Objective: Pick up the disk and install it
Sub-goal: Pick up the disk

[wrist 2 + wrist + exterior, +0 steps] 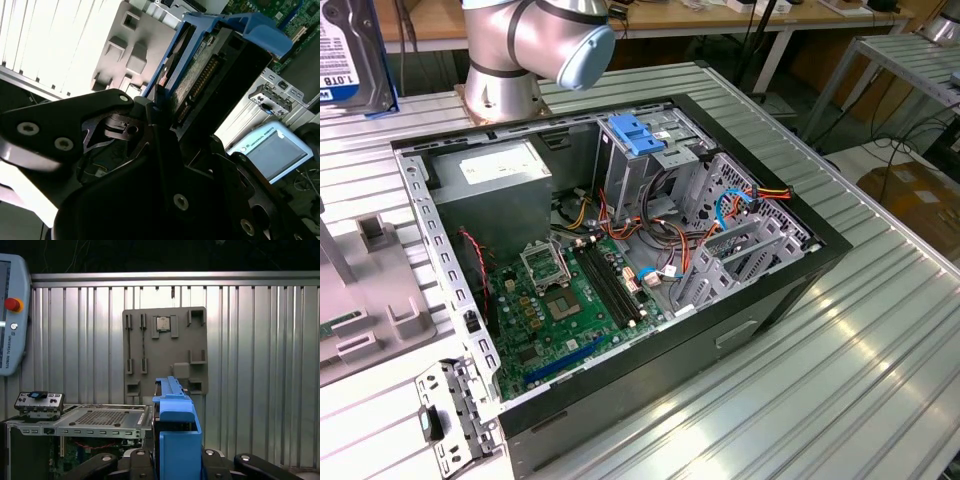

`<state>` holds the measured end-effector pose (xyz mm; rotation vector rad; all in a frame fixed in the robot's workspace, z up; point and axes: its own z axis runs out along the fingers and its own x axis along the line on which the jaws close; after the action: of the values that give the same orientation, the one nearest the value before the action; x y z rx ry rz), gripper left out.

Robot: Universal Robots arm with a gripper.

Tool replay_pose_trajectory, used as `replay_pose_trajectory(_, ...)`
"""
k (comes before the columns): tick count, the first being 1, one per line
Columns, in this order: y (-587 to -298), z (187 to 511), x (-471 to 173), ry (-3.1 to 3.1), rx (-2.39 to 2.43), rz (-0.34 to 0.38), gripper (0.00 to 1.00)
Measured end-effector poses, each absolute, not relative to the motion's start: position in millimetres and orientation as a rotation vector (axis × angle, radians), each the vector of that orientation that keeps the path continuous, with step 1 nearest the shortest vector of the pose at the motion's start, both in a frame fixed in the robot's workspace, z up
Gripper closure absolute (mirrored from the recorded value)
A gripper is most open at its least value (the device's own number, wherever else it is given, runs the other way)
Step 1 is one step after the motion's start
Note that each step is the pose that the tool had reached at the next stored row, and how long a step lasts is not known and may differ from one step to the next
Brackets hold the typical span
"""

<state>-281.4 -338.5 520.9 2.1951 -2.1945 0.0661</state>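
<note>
Here the gripper has its fingers closed in on the disk, which is clamped between them and stands out past the black finger links, connector edge showing. In the first wrist view a blue side rail faces the camera and covers the contact, so exactly where the pads press cannot be made out. In the exterior view the disk hangs at the upper corner on the exterior view's left, cut off by the frame's edge, above the ribbed worktop and well apart from the open computer case. Inside the case, a light-blue latch sits atop the metal drive cage, with the grey power supply beside it and the motherboard below; loose cables cross between them. The arm's base stands just behind the case. A grey fixture plate lies on the worktop beyond the disk, and a teach pendant lies near the case.
</note>
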Motion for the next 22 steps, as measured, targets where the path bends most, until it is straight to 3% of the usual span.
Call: replay_pose_trajectory(22,-348.3,514.3,-240.8,-2.193,2.194,0.063,0.64)
